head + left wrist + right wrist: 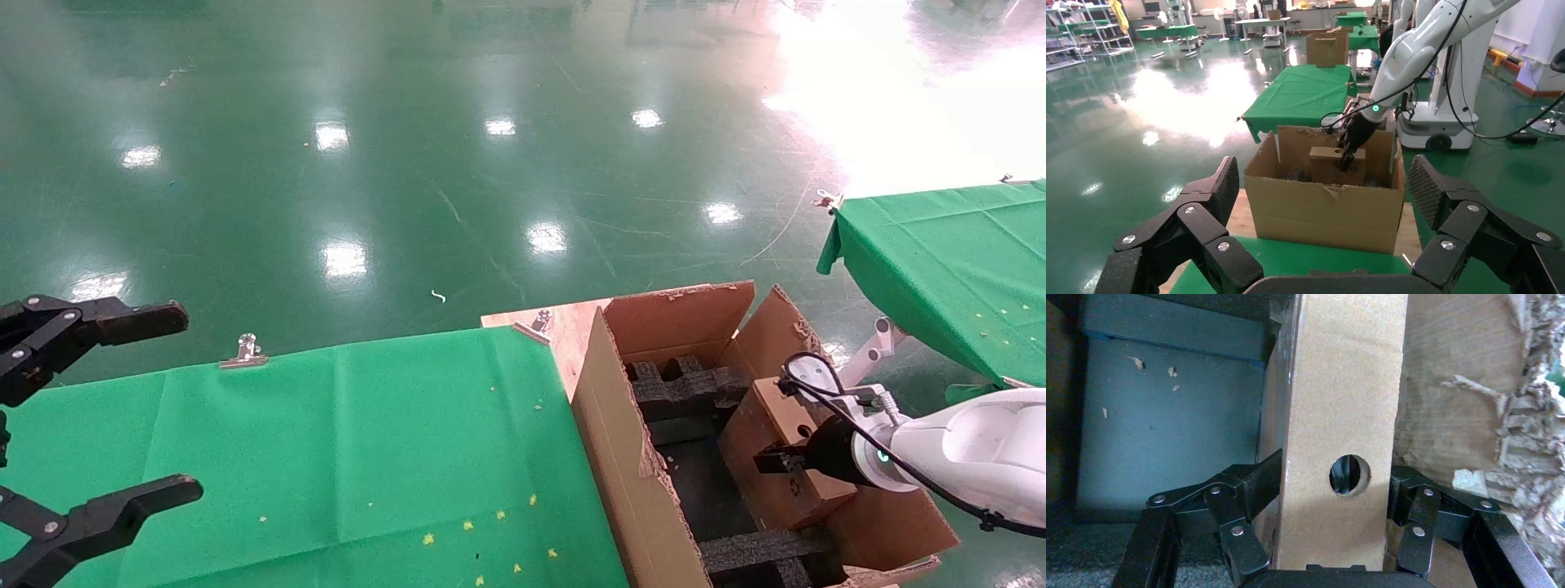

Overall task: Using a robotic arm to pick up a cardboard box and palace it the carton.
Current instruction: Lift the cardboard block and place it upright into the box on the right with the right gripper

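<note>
From the head view, my right gripper (776, 462), on the white robotic arm (964, 457), reaches into the carton (629, 457) and clasps the cardboard box (776, 433), which stands on edge between my fingers, close to the carton's wall on the side my arm comes from; black foam inserts (682, 384) lie beyond my fingertips and another nearer my body. My left gripper (90, 416) hangs spread wide over the green cloth table (343, 457), well apart from the carton, nothing between its fingers. In the left wrist view, my left fingers (1199, 214) stand splayed at either side, and past them, across the table edge, sits the carton (1324, 208) with the small box (1330, 166) upright inside it, my right gripper (1347, 160) clasping its upper part. In the right wrist view, my right fingers (1248, 496) are closed against both broad faces of the box (1346, 404), its narrow edge with a round finger hole (1350, 475) directly between them; the carton's dark floor (1168, 422) lies beyond one finger and its torn, ragged wall (1468, 416) just beside the other.
</note>
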Controlling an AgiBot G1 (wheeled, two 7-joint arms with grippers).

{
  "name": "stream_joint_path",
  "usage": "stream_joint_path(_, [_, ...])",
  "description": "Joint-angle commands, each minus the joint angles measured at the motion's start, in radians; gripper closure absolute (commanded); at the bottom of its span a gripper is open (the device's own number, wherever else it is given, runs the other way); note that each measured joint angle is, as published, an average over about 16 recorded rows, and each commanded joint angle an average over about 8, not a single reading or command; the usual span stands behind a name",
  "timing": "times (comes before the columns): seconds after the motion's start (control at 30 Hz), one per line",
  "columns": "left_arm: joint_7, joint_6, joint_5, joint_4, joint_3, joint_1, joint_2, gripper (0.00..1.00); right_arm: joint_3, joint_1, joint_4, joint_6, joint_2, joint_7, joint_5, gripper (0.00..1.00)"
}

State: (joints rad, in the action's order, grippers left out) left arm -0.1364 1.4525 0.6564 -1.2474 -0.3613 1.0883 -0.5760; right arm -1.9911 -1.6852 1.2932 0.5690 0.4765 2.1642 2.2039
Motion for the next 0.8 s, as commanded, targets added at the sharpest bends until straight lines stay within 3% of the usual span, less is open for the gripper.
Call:
stream_joint_path(0.03, [0.000,0.000,0.000,0.000,0.000,0.000,0.000,0.00,0.000,0.008,-0.011,-0.003,0.008,0.008,0.007,1.00])
stream_joint_path(0.5, [0.000,0.000,0.000,0.000,0.000,0.000,0.000,0.00,-0.010,0.051,-0.081,-0.039,0.058,0.003,-0.021,1.00])
stream_joint_path(0.57, [0.000,0.000,0.000,0.000,0.000,0.000,0.000,0.00,-0.011,0.053,-0.085,-0.042,0.061,-0.001,-0.025,0.95])
stream_joint_path(0.6, [0.000,0.000,0.000,0.000,0.000,0.000,0.000,0.00,-0.011,0.054,-0.088,-0.045,0.063,-0.002,-0.027,0.87])
stream_joint_path(0.8, [0.000,0.000,0.000,0.000,0.000,0.000,0.000,0.00,-0.012,0.061,-0.096,-0.055,0.068,-0.007,-0.038,0.13])
